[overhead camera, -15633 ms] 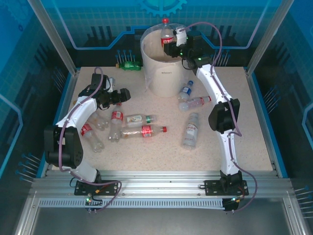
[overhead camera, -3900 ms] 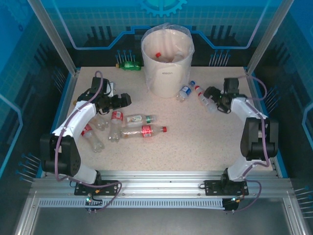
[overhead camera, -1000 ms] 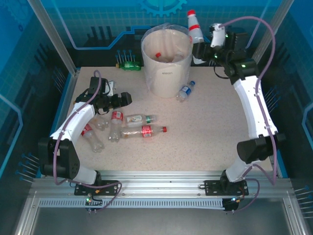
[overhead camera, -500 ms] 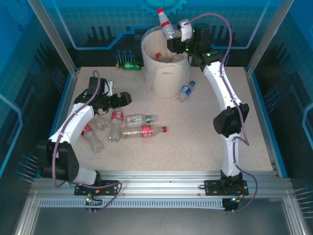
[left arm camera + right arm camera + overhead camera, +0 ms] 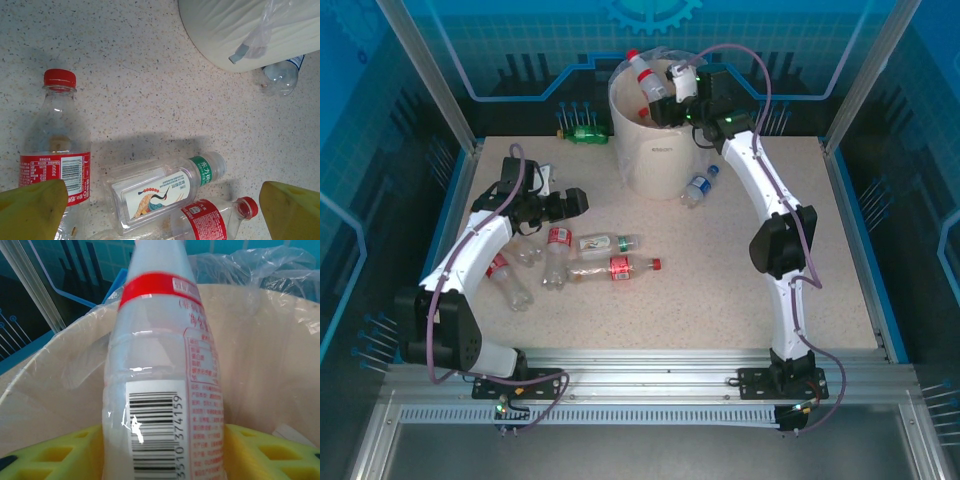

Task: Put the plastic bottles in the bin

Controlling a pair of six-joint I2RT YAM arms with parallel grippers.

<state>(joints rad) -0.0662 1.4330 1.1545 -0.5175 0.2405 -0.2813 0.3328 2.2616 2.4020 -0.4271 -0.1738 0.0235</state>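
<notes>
In your right wrist view the held bottle [image 5: 160, 390] runs off the top and bottom edges, so you can't see its cap or base. It also blocks the middle of the bin [image 5: 260, 365], and the right gripper [image 5: 162, 452] is cropped at the bottom. In your left wrist view the bin is cut by the top edge. The blue-labelled bottle [image 5: 281, 76] just beside the bin sits partly behind its wall. The red-capped bottle [image 5: 57, 150], well away from the bin, loses its base past the bottom edge. From above, the bin's dark print [image 5: 662, 147] is too small to read.
</notes>
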